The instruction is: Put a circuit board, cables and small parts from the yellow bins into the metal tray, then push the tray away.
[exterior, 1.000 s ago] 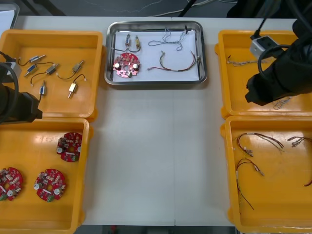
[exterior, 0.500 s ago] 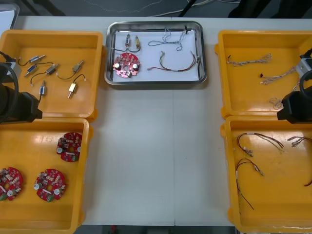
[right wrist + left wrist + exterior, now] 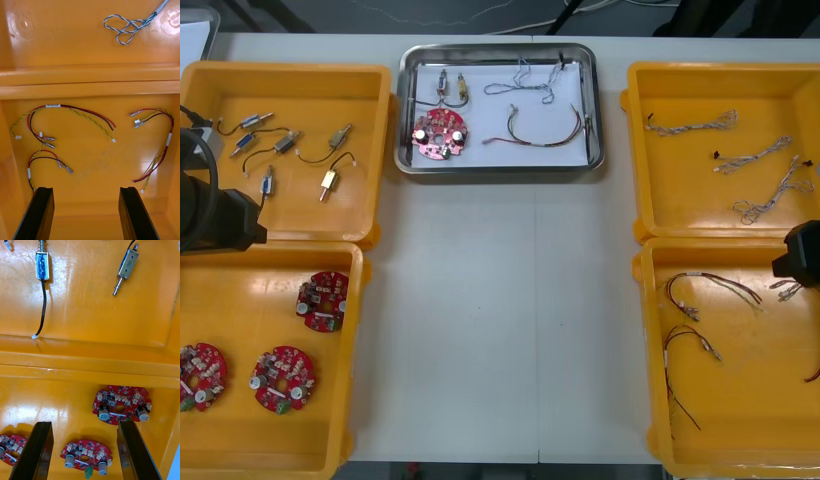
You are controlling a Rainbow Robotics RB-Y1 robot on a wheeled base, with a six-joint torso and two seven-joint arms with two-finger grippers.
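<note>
The metal tray (image 3: 498, 163) stands at the far middle of the table, white inside. In it lie a round red circuit board (image 3: 439, 135), small metal parts (image 3: 452, 88), a twisted blue and white cable (image 3: 530, 78) and a red and yellow cable (image 3: 545, 128). My right gripper (image 3: 86, 213) hangs open over the near right yellow bin (image 3: 750, 400), above red and yellow cables (image 3: 63, 112). My left gripper (image 3: 84, 453) is open and holds nothing. It hovers over circuit boards (image 3: 120, 408) in the near left bin (image 3: 280, 290).
The far left bin (image 3: 360, 200) holds several small metal parts (image 3: 285, 142). Twisted blue and white cables (image 3: 765, 155) lie in the far right bin (image 3: 680, 190). My left arm (image 3: 210, 210) sits at the left edge and my right arm (image 3: 802, 250) at the right edge.
My right arm has pulled back from over the far right bin to the right edge, over the near right bin. The left arm has not moved.
</note>
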